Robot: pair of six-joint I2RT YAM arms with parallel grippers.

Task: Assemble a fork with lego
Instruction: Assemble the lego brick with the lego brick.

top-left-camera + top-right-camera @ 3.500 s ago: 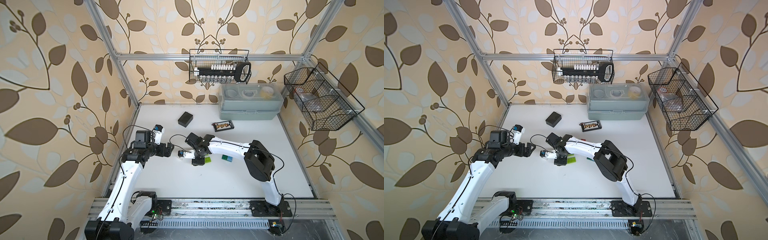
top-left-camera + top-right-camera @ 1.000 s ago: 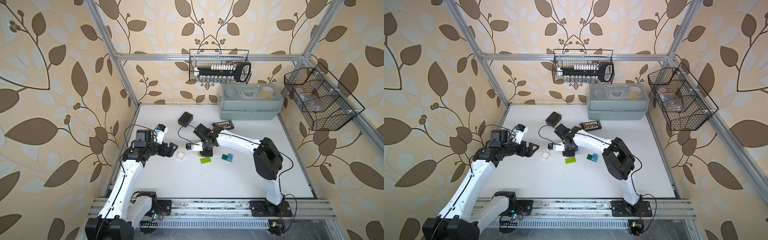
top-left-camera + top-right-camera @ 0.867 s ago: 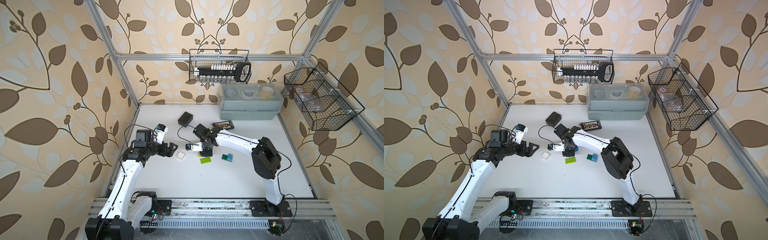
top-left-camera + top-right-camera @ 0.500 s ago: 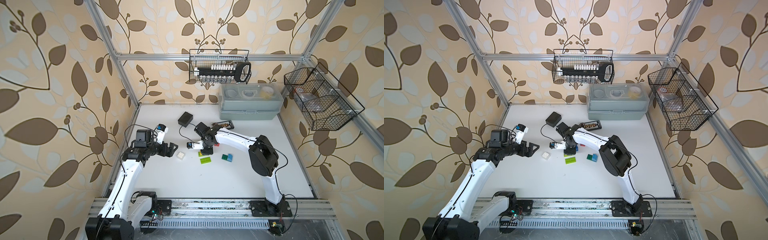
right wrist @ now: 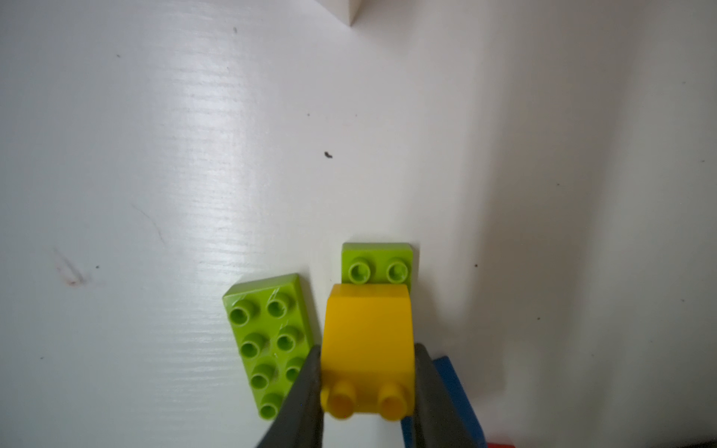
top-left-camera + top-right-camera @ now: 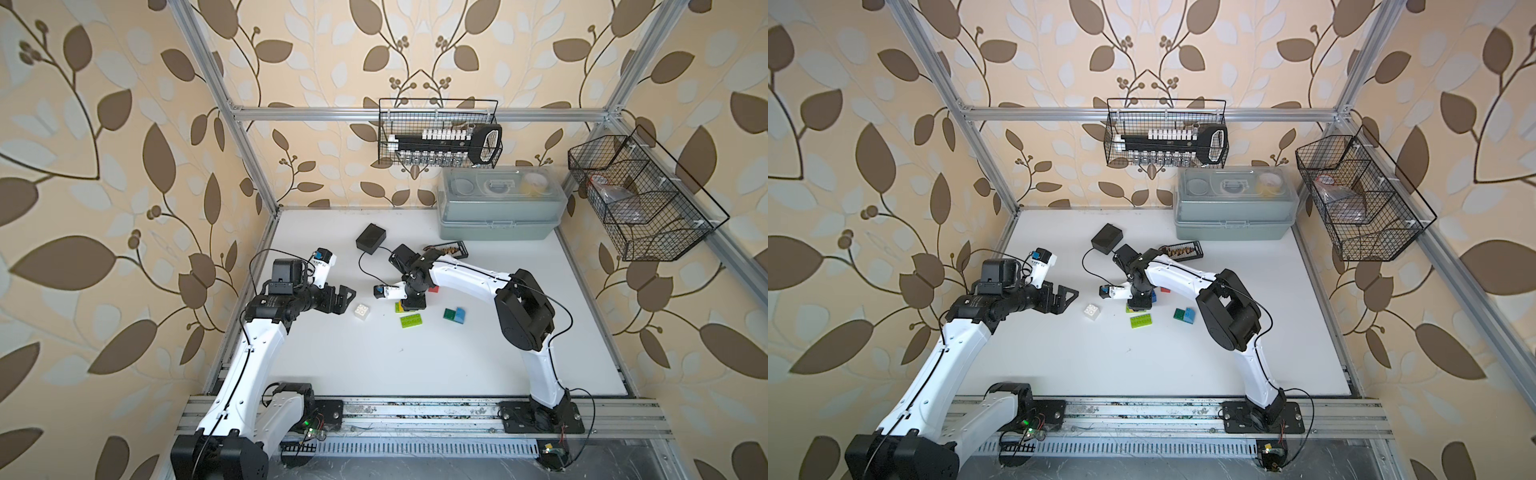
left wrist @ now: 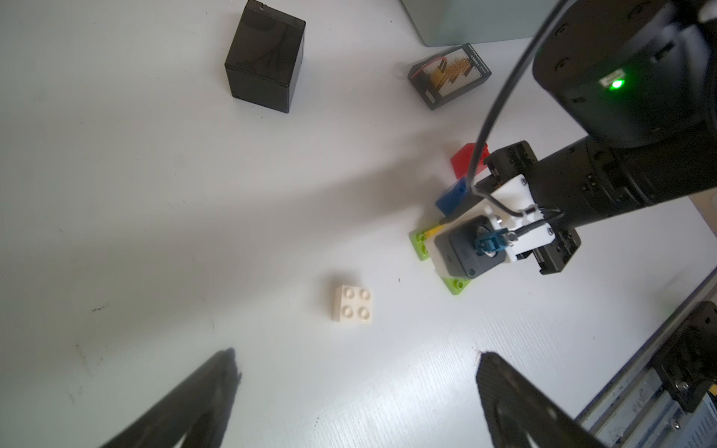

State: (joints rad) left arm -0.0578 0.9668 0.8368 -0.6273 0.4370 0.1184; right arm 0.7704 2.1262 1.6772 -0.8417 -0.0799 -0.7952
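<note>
- While the right gripper point(image 5: 366, 391) stands clenched on a yellow square plastic brick point(image 5: 366, 329), its dark fingers point(image 5: 306, 391) press two opposite sides of that brick.
- The yellow brick sits over part of a lime-green oblong studded brick point(image 5: 378, 260). Two of that brick's studs show uncovered, and I cannot tell whether the two are pressed together.
- A second lime-green oblong brick point(image 5: 267, 341) lies flat on the white table point(image 6: 374, 365) just beside them, studs up and slightly askew.
- A dark-blue square brick point(image 7: 452, 198) lies just beside the right gripper on its other side, with a red square brick point(image 7: 467, 159) near it, under the right arm.
- A dark-green brick point(image 6: 449, 314) and a light-blue square brick point(image 6: 459, 315) touch side by side, apart from that cluster.
- A white square brick point(image 6: 362, 311) lies alone, studs up, between the two grippers.
- The left gripper point(image 6: 347, 296) hovers released near the white brick, jaws spread wide, holding nothing.
- A black box point(image 6: 371, 237) and a small black tray of brown bits point(image 6: 446, 249) lie farther back, the tray in front of a grey plastic case point(image 6: 498, 216).
</note>
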